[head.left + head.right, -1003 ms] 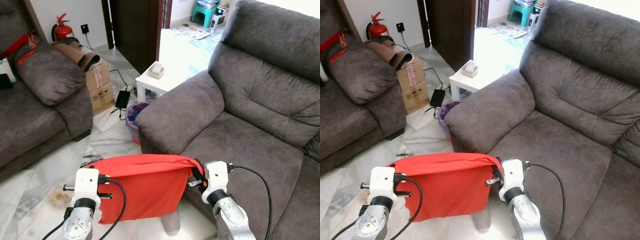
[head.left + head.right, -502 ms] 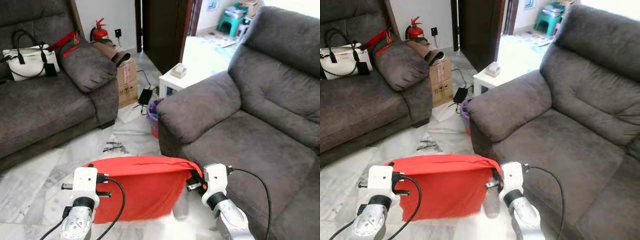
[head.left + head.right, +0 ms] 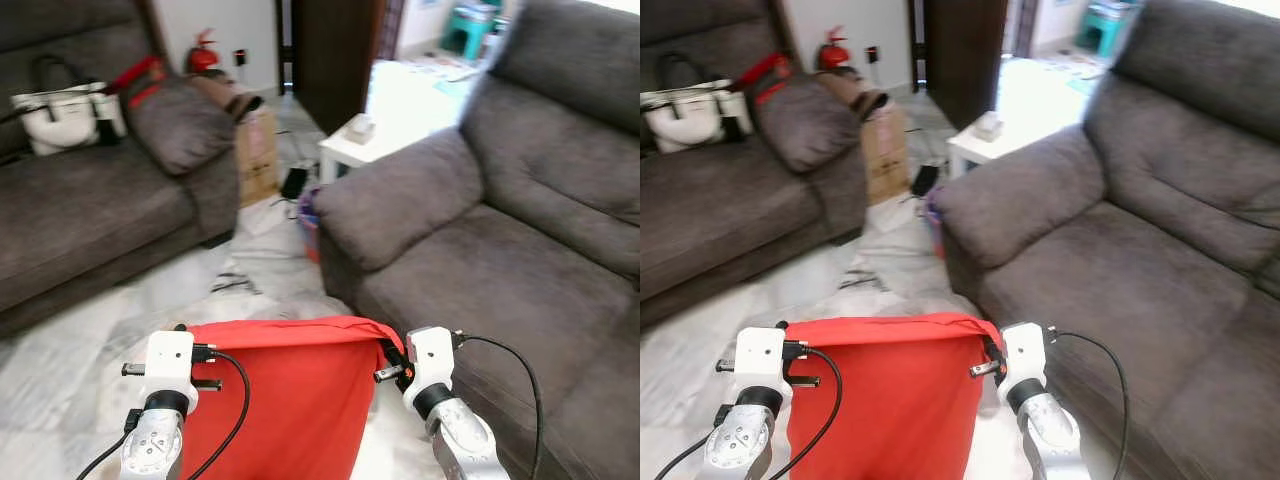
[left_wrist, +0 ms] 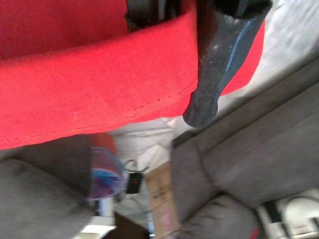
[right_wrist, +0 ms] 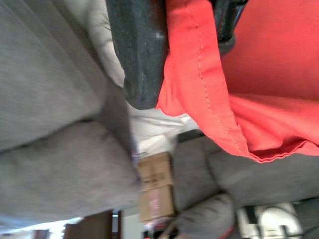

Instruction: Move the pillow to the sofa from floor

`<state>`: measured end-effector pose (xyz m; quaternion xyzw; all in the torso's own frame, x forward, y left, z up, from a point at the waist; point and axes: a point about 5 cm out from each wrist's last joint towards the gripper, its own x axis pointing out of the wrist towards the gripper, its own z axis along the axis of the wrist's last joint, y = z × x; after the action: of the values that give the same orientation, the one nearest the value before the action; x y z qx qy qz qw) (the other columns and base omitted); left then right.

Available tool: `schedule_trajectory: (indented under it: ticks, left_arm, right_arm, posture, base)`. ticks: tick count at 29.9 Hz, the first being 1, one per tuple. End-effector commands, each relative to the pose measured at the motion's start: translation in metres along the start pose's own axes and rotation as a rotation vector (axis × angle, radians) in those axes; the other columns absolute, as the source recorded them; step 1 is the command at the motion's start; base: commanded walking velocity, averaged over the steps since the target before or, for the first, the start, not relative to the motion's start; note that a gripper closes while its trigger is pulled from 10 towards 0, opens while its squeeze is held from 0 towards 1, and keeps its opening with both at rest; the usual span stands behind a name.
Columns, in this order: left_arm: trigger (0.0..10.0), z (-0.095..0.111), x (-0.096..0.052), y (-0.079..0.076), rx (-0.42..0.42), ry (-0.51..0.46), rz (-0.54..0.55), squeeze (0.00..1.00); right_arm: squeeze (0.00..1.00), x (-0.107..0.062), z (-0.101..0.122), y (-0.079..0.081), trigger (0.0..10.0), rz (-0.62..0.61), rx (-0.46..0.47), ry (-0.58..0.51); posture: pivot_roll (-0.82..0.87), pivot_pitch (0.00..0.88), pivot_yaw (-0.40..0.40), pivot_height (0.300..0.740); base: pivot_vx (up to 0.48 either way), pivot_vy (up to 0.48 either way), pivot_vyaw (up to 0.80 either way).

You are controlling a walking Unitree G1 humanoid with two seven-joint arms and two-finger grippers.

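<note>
1. Near the robot, between its two arms, the red pillow [image 3: 275, 400] hangs clear of the floor, its top edge stretched roughly level and its body drooping limp below.
2. Left gripper [image 4: 169, 30]: the wrist view shows the black fingers [image 4: 219, 59] pinched on the hem at the pillow's left end. It holds the cloth.
3. Right gripper [image 5: 184, 35]: the fingers [image 5: 137, 55] are likewise clamped on the stitched hem at the right end, the fabric bunched between them.
4. Just right of the pillow lies the seat of the grey sofa [image 3: 520, 270], with its armrest [image 3: 400, 205] further off. A second grey sofa [image 3: 90, 220] stands to the far left, bearing a white handbag [image 3: 60, 115].
5. Between the two sofas, far off, are a cardboard box [image 3: 258, 150], a small white table [image 3: 355, 150] and a bin [image 3: 308, 215] on the marble floor [image 3: 90, 340].
6. Judgement on the step in hand: the carry is under way and the pillow is not yet over the seat. Both grips should stay firm and the hem taut, since a hem pinch could slip.
7. Judgement: the arms ought to lift so the drooping lower edge clears the seat front, then swing right together at equal height before release.
</note>
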<state>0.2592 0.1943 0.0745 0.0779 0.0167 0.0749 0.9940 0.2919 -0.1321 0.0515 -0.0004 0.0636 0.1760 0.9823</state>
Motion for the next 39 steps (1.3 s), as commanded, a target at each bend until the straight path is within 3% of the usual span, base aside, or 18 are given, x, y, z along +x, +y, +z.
schedule_trajectory:
  ticks: [1,5,15,39]
  left_arm:
    - [10.0,0.0084,0.001,0.0129,0.029,-0.043,0.045,0.0]
    - [10.0,0.0109,0.0023,0.0129,0.086,-0.062,0.021,0.0]
    - [10.0,0.0132,0.0031,0.0112,0.033,-0.068,0.01,0.0]
    - [10.0,0.0156,0.007,0.0094,0.071,-0.087,-0.027,0.0]
  right_arm:
    - [0.0,0.0005,0.01,-0.0122,10.0,-0.061,0.003,-0.048]
    - [0.0,0.0008,0.0087,-0.01,10.0,-0.054,0.005,-0.044]
    - [0.0,0.0005,0.0075,-0.0097,10.0,-0.047,-0.005,-0.036]
    - [0.0,0.004,0.008,-0.0027,10.0,-0.033,-0.006,-0.047]
  posture:
    - [0.1,0.116,-0.014,0.74]
    - [0.1,0.117,-0.013,0.74]
    - [0.1,0.115,-0.009,0.74]
    - [0.1,0.069,0.004,0.74]
  base:
    - [0.0,0.0,-0.8]
    - [0.0,-0.36,-0.8]
    - [0.0,-0.096,-0.8]
    - [0.0,0.0,-0.8]
